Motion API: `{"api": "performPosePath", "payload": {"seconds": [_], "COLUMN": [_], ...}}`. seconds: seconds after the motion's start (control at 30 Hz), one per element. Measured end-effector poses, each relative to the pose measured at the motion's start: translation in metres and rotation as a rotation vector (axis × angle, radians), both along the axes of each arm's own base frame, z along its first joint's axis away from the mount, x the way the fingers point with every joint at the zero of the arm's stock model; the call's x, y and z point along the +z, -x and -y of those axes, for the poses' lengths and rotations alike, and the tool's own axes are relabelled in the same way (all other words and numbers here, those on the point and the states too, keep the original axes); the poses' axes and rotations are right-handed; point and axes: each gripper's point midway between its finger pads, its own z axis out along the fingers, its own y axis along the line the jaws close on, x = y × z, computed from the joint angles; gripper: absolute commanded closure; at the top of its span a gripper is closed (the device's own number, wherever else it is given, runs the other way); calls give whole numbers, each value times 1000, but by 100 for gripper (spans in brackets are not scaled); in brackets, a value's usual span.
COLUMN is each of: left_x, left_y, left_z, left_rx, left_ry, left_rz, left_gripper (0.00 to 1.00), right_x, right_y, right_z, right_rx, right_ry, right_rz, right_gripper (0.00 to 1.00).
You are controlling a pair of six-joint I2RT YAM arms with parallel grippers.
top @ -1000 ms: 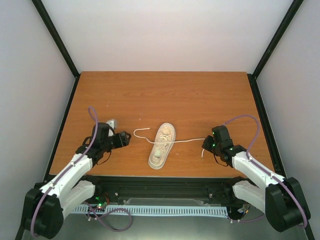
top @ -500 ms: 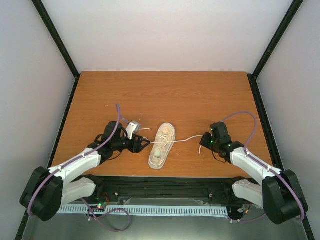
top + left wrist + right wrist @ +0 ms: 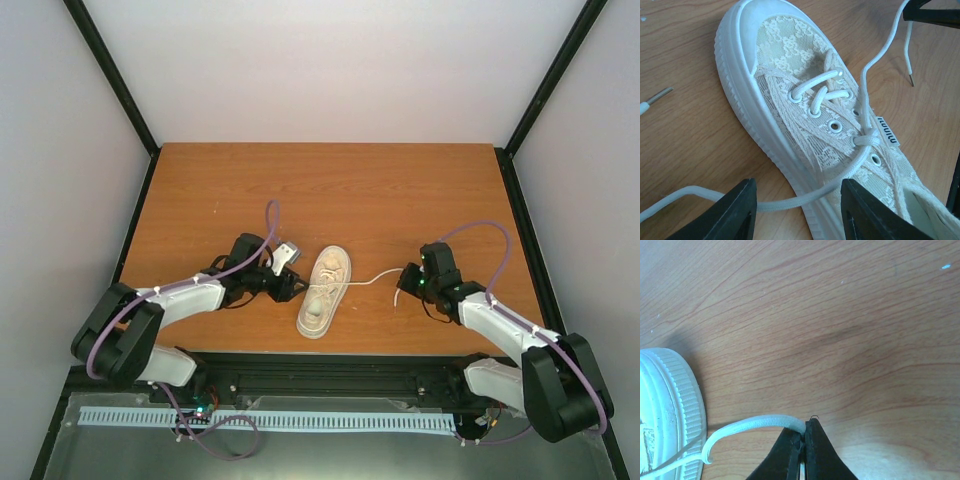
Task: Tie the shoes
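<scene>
The cream-beige sneaker point(image 3: 323, 290) lies on the wooden table, toe toward the back; it fills the left wrist view point(image 3: 810, 115). My left gripper point(image 3: 290, 285) is open right beside the shoe's left side, and the left lace point(image 3: 790, 204) runs across the gap between its fingers point(image 3: 725, 212) without being pinched. My right gripper point(image 3: 407, 283) is shut on the right lace point(image 3: 752, 425), which arcs from the shoe point(image 3: 670, 405) to its fingertips point(image 3: 804, 437). The lace's free end point(image 3: 397, 297) hangs beside that gripper.
The brown wooden table point(image 3: 330, 190) is bordered by black frame rails and white walls. A metal-tipped lace end point(image 3: 655, 100) lies on the wood left of the toe. Another lace tip point(image 3: 910, 60) lies right of the shoe.
My left arm has swung right from the table's left side up to the shoe's flank, bringing its open fingers around the left lace. My right gripper shifted slightly left, still holding its lace.
</scene>
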Motion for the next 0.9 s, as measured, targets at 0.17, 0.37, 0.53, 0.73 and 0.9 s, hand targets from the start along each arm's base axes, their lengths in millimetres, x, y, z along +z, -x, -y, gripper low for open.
{"api": "performPosePath", "payload": {"seconds": [0.17,0.37,0.53,0.73,0.9], "left_x": [-2,-7,-6,-7,-9], "left_y": [0,0,2,6,5], "left_z": [1,7,9,13,18], "left_rx": [-22,-52,-68,-93,-115], "left_ry": [-8,-5,5,21,29], "left_rz": [10,-13,-20,-46,-75], "left_gripper": [54,51,46,54,83], "right_x": [-2,-2,-2,-2,-2], "right_y": [0,0,0,0,-1], "right_z": [-2,-3,-4,-2,-1], "right_rx": [8,18,26,26,22], "right_ry": [-5,-8,-5,0,0], "right_rz": [-4,-7,-5,-3,-2], "right_gripper": [97,97,97,97,97]}}
